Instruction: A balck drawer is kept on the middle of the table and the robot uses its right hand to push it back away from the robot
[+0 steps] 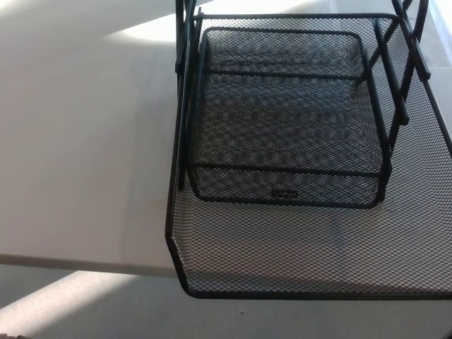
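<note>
On the white table [78,155], a black mesh drawer [282,120] sits inside its rack [185,92], with the lower tray [304,247] of the same unit spreading out below it. The tray's near lip hangs past the table's front edge, toward the robot. The drawer's front wall, bearing a small label [284,192], lies nearest that lip; its rear wall lies farthest from it, close to the top of the view.

Neither robot hand shows anywhere, so whether the fingers are spread or pressed together cannot be told. By my judgement the push has not yet begun, or the right hand is off to the side awaiting its approach.

The next move calls for the right hand to come in from the right of the drawer, meet the front wall squarely near the label, and press away from the robot. An off-centre contact could skew the drawer against the rack's uprights.

Left of the drawer the tabletop is smooth, matte and bare, with a bright patch of light [152,30] near its far side. Below the table edge, pale floor [85,304] shows with a second sunlit band.
</note>
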Available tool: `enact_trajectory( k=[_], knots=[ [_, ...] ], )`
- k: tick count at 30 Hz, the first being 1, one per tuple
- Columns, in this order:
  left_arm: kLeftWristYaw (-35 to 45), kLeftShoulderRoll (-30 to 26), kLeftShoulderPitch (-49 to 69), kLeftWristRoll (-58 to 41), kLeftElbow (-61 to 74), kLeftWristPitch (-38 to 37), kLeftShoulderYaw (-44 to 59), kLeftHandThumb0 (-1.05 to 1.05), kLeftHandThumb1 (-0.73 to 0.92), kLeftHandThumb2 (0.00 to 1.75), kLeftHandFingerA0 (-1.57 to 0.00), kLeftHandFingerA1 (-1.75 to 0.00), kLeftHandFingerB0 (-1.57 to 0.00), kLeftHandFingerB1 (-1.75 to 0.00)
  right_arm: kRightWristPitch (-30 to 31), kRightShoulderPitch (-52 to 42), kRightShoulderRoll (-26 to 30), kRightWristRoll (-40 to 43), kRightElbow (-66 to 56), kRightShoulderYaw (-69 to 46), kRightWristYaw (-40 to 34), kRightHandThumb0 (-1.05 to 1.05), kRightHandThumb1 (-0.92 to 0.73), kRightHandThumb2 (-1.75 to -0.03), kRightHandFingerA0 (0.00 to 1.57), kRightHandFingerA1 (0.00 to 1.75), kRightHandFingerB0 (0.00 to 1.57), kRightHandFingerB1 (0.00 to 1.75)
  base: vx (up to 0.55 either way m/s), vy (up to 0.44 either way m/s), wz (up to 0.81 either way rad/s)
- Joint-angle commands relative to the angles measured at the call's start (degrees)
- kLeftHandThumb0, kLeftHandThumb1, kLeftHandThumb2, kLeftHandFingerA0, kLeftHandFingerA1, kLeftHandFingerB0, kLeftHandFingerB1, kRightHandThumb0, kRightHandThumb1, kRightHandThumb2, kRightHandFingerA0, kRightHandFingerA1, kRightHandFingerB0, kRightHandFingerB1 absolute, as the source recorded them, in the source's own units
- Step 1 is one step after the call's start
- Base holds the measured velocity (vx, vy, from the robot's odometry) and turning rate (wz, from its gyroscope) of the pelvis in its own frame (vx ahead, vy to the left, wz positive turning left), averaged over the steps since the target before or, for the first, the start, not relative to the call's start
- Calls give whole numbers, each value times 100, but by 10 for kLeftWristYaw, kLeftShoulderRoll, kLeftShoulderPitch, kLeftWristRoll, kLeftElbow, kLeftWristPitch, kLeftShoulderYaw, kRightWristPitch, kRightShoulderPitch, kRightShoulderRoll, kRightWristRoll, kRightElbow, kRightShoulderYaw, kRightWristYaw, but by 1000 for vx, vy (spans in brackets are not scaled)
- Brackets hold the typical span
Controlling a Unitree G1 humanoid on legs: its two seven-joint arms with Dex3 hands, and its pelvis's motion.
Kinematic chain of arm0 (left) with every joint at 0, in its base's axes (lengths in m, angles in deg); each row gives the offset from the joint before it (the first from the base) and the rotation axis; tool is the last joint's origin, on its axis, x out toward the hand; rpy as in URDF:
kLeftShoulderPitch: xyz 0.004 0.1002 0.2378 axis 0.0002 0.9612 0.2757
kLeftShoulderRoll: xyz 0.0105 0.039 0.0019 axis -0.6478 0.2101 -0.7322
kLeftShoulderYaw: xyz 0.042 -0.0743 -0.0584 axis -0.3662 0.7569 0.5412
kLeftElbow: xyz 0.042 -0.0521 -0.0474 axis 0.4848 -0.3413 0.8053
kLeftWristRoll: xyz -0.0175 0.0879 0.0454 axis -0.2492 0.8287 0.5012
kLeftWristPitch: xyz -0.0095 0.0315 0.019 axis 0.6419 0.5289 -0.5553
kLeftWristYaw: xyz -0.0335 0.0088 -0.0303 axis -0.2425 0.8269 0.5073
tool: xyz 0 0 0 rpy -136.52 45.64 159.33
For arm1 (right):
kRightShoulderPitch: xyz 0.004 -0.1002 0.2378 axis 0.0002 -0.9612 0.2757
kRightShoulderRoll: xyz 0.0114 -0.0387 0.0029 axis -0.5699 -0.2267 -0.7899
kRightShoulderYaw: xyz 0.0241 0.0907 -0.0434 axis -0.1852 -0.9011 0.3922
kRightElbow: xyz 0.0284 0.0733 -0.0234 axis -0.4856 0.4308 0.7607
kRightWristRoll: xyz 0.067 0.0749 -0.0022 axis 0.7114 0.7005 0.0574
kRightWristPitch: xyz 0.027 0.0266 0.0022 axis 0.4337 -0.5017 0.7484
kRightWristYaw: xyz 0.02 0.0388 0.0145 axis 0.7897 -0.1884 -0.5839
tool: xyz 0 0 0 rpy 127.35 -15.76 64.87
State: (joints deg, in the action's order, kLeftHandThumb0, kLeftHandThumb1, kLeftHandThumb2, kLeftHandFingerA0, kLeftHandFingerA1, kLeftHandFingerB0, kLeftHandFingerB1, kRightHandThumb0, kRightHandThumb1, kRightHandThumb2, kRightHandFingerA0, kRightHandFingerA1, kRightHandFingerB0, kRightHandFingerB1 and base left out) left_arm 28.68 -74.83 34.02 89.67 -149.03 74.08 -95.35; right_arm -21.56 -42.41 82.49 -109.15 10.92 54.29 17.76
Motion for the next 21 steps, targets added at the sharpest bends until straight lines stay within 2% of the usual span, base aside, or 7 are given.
enact_trajectory(
  k=[1,2,3,6,10,15,21],
  knots=[
    [10,-16,-4,13,-8,-15,-2,-56,72,63,-45,-38,-31,-32,13,-49,44,-24,-93,2,-1,-57,-61,-99,38,55,23,47,0,0,0],
    [11,-17,-4,12,-7,-15,-2,-56,72,63,-45,-38,-31,-32,20,-63,52,-27,-126,1,1,-57,-61,-99,38,55,23,47,0,0,0],
    [11,-17,-5,12,-9,-15,-1,-56,72,63,-44,-38,-30,-32,26,-93,68,-22,-185,-10,5,-55,-73,-63,47,41,36,35,0,0,0],
    [13,-18,-5,8,-9,-14,2,-56,72,62,-45,-38,-30,-32,34,-169,111,-2,-343,-47,28,-54,-77,-63,48,41,36,35,0,0,0],
    [12,-18,-6,8,-11,-14,2,-56,74,62,-48,-38,-33,-33,42,-307,169,64,-614,-130,97,-54,-76,-63,48,40,35,33,0,0,0],
    [14,-15,-8,9,-10,-12,0,-55,75,62,-47,-37,-34,-33,15,-416,203,116,-832,-199,146,-59,-73,-64,45,38,34,33,0,0,0],
    [15,-14,-7,5,-12,-12,3,-56,71,62,-47,-38,-33,-33,5,-472,210,137,-966,-237,180,-57,-73,-63,48,39,35,34,0,0,0]
  ],
)
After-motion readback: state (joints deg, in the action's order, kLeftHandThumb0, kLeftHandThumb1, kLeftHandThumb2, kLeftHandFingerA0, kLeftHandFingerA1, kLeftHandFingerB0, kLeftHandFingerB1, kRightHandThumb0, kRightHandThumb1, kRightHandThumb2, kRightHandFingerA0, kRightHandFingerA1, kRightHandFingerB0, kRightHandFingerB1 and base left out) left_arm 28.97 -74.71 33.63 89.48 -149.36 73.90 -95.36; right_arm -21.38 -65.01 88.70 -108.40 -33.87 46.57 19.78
